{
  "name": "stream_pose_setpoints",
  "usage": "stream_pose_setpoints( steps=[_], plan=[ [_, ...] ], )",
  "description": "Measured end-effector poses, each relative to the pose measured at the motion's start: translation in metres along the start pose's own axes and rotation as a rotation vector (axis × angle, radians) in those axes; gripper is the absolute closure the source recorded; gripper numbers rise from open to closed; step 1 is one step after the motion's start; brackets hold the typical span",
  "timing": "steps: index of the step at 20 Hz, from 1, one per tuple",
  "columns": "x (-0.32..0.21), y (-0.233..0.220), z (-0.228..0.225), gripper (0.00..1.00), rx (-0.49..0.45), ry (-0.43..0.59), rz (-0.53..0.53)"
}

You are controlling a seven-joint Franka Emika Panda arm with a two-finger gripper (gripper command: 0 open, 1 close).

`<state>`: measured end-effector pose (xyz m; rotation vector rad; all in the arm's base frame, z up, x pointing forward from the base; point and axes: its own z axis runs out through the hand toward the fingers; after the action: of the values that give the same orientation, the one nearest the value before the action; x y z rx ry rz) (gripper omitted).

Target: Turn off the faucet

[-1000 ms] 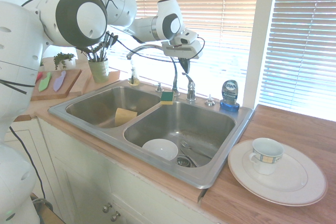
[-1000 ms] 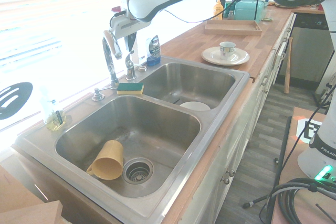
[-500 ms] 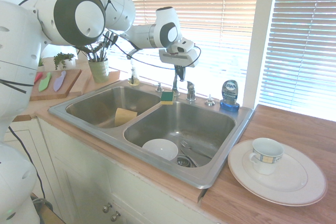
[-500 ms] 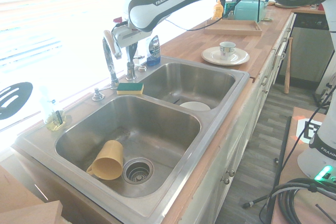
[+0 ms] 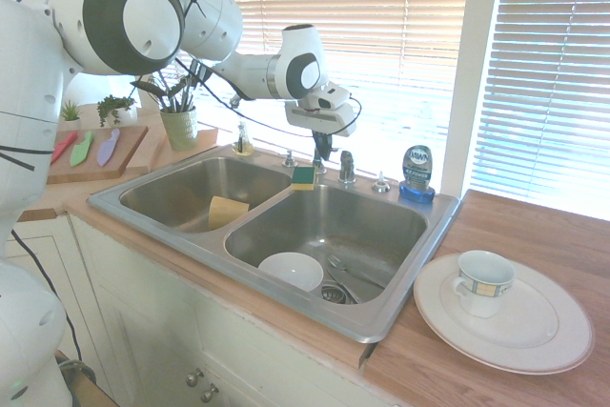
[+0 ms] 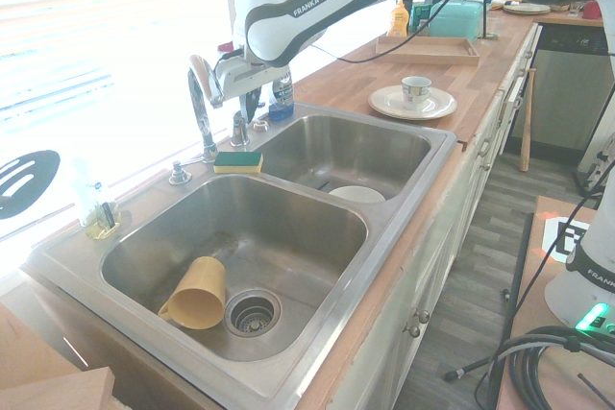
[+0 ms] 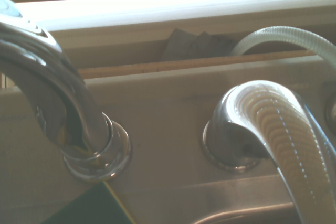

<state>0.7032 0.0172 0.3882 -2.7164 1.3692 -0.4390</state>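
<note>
In the first exterior view, the faucet [image 5: 320, 145] stands on the back rim of the steel double sink [image 5: 400, 302], at the divider between the two basins, with its lever handle [image 5: 347, 166] just to the right of the spout base. The gripper [image 5: 322, 148] hangs just above and left of that lever, pointing steeply down, jaws clenched with nothing between them. With the lever already pushed down, the sensible way to finish is to back the gripper away. The blue dish-soap bottle [image 5: 417, 173] stands further right along the rim, near but apart, and the green-and-yellow sponge [image 5: 304, 177] lies just in front of the spout base.

From the second exterior view, the gooseneck spout [image 6: 200, 112] rises on the gripper's window side and the lever [image 6: 238, 127] sits under the wrist. Room is tight: spout to one side, window blinds [image 6: 86, 26] behind, soap bottle [image 6: 280, 93] on the other. The open side is toward the basins. No stream is visible to me.

The wrist view shows the spout base collar [image 7: 97, 153] and the lever's domed body [image 7: 247, 129] close together on the sink deck [image 7: 168, 124], with little flat metal between them; a stray sideways move would likely knock the spout.
</note>
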Motion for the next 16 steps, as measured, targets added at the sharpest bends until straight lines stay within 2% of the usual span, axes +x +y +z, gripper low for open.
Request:
stream_pose_setpoints(
  steps=[11,16],
  plan=[
    [-0.031,0.072,0.005,1.00,-0.170,-0.183,0.006],
    [-0.060,0.105,-0.014,1.00,-0.217,-0.255,0.006]
  ],
)
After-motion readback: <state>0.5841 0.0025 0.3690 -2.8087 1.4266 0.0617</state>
